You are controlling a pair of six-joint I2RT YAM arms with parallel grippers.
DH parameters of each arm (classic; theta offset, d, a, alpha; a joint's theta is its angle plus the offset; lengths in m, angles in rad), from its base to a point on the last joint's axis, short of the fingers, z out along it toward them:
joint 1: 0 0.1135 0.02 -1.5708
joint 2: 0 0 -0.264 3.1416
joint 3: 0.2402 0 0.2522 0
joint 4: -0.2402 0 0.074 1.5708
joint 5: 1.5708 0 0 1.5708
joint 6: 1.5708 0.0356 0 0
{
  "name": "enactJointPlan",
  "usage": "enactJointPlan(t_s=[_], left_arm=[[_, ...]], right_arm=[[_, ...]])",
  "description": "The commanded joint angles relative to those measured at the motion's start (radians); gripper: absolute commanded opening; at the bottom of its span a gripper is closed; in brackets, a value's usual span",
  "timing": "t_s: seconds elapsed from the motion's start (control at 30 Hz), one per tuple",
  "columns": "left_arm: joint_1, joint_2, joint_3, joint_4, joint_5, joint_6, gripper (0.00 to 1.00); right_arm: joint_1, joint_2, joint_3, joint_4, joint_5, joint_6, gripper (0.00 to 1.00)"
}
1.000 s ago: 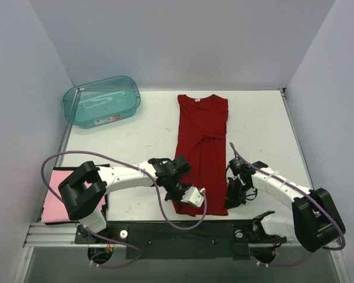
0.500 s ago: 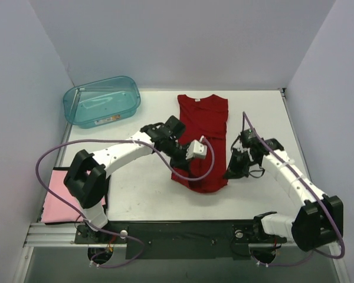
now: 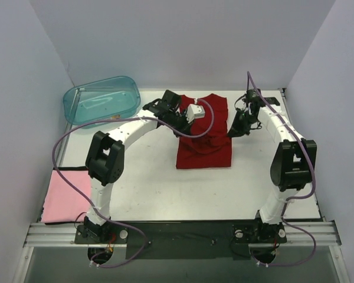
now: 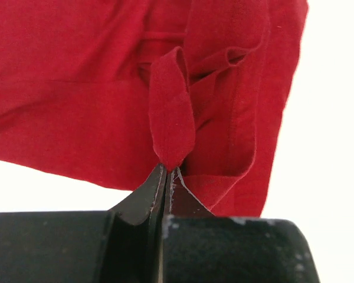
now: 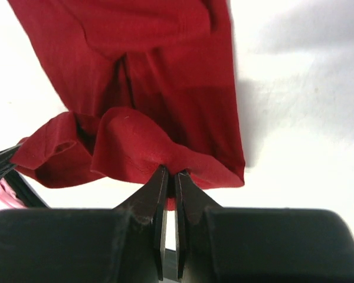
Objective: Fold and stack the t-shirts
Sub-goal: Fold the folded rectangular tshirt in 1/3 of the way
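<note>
Findings at the bench (image 3: 153, 188):

1. We find the dark red shirt (image 3: 204, 138) at the far middle of the bench, doubled over on itself. Its near edge forms a straight fold line, and its upper layer is rumpled towards the far end.

2. The left arm (image 3: 130, 127) reaches across to the far left part of this shirt. In the left wrist view, the left jaws are pressed all but together on a narrow loop of the red cloth (image 4: 171, 124), which stands up from their tips.

3. The right arm (image 3: 283, 132) reaches to the shirt's far right edge. In the right wrist view, the right jaws are likewise almost closed, with a bunched hem of the red cloth (image 5: 135, 147) pinched between them. The rest of the shirt spreads away over the bench.

4. The pink shirt (image 3: 65, 200) lies flat at the near left corner, against the side wall and well apart from the red one. Neither arm touches it.

5. A teal tub (image 3: 101, 101) sits at the far left corner, apart from both shirts.
</note>
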State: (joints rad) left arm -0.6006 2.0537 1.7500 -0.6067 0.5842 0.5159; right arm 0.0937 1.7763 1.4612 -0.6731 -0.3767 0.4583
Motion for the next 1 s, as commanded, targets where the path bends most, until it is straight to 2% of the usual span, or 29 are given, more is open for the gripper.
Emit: enactJointPlan(t_s=[0.0,0.23,0.47,0.5,0.53,0.6,0.63,0.7,0.77,0.87,0.9,0.93,0.97], left_arm=[[0.044,0.072,0.106,0.119,-0.076,-0.123,0.00],[0.065,0.198,0.250,0.136,-0.124,-0.157,0.00],[0.076,0.276,0.292,0.124,-0.112,-0.174,0.00],[0.076,0.284,0.310,0.114,-0.107,-0.174,0.00],[0.076,0.301,0.318,0.113,-0.109,-0.178,0.01],[0.079,0.322,0.356,0.107,-0.156,-0.192,0.25],[0.081,0.330,0.387,0.108,-0.178,-0.195,0.41],[0.107,0.344,0.452,0.102,-0.219,-0.220,0.55],[0.136,0.349,0.520,0.091,-0.221,-0.231,0.62],[0.166,0.332,0.563,0.076,-0.186,-0.241,0.66],[0.173,0.315,0.560,0.064,-0.161,-0.209,0.64],[0.171,0.304,0.540,0.021,-0.097,-0.182,0.54],[0.160,0.277,0.525,-0.002,-0.046,-0.101,0.49]], right_arm=[[-0.028,0.115,0.128,-0.033,-0.025,-0.029,0.00],[-0.040,0.278,0.289,-0.033,-0.033,-0.038,0.00],[-0.058,0.377,0.360,-0.033,-0.033,-0.035,0.00],[-0.063,0.385,0.364,-0.033,-0.030,-0.032,0.03],[-0.064,0.393,0.366,-0.034,-0.022,-0.032,0.14],[-0.072,0.403,0.375,-0.033,0.002,-0.029,0.30],[-0.078,0.405,0.390,-0.034,0.010,-0.027,0.32],[-0.091,0.403,0.419,-0.040,0.035,-0.027,0.35],[-0.089,0.370,0.442,-0.040,0.080,-0.033,0.38],[-0.089,0.286,0.429,-0.042,0.171,-0.078,0.39],[-0.091,0.250,0.409,-0.040,0.188,-0.107,0.39],[-0.077,0.233,0.369,-0.039,0.211,-0.116,0.38],[-0.071,0.198,0.338,-0.040,0.214,-0.139,0.34]])
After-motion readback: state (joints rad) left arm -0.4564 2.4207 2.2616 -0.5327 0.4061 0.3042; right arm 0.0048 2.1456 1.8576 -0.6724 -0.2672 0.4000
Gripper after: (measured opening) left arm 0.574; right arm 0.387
